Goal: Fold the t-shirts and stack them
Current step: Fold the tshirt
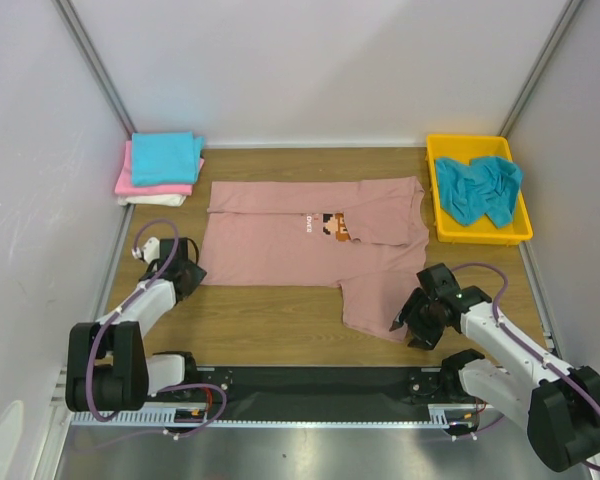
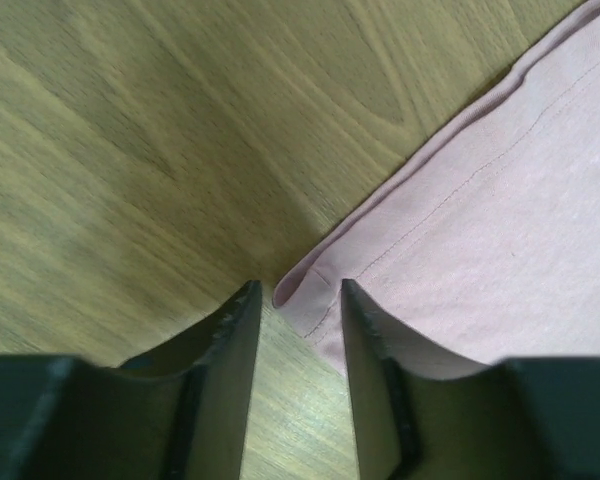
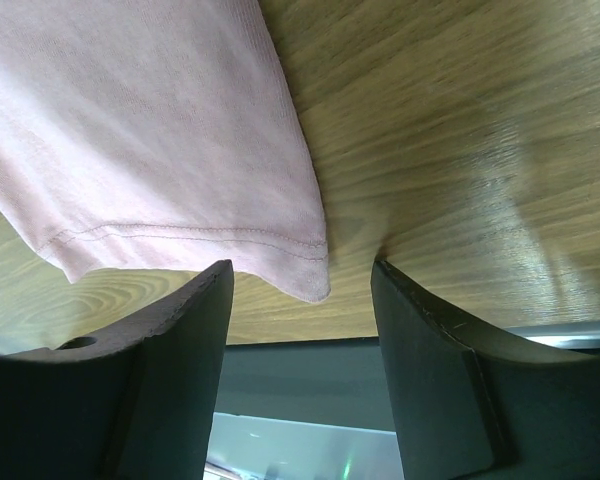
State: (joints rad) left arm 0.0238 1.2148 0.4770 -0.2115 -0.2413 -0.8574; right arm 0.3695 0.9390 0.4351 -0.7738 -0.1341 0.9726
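the dusty-pink t-shirt [image 1: 310,240] lies flat in the middle of the table [image 1: 280,335], print up. its upper part is spread wide and a narrower flap reaches toward the near right. the left tool [image 2: 300,295] sits low at the shirt's left hem corner [image 2: 305,285], its jaws a narrow gap apart, with the rolled tip of that corner just between them. the right tool [image 3: 300,275] is at the near right corner [image 3: 305,262], its jaws spread wide with the stitched tip hanging between them. neither tool has cloth pinched yet. the step in hand looks like taking both corners for a fold, and it should go best if each tool slides a little further onto the cloth before closing, so the pads bite past the hem stitching and not on the bare tip, which could slip free. the left corner is curled over, so a low approach along the wood should catch both layers. lifting both corners evenly and carrying them across together ought to keep the fold square and the print unwrinkled. at the far left a folded stack [image 1: 160,168] waits with a teal shirt on top, and at the far right a crumpled teal t-shirt [image 1: 477,188] lies in the yellow tray [image 1: 442,225].
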